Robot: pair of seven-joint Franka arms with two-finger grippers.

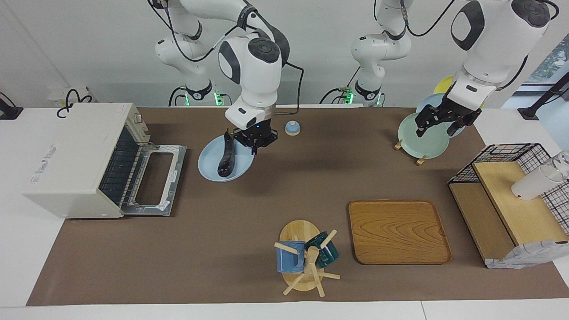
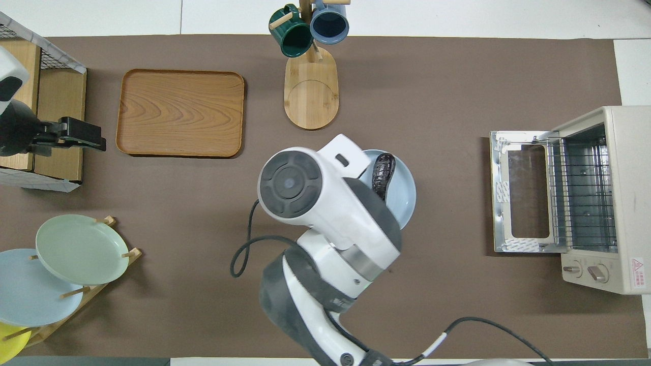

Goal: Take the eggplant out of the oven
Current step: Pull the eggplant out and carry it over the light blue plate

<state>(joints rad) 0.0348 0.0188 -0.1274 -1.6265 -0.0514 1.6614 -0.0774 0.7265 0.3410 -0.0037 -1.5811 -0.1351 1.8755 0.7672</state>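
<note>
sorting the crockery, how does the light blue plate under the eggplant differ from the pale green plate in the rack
The round light blue plate carries the dark purple eggplant; the round pale green plate carries nothing. The blue one is gripped at its rim by the right pincer; the green one leans on edge in the wooden rack. Both look similar in size.
</note>
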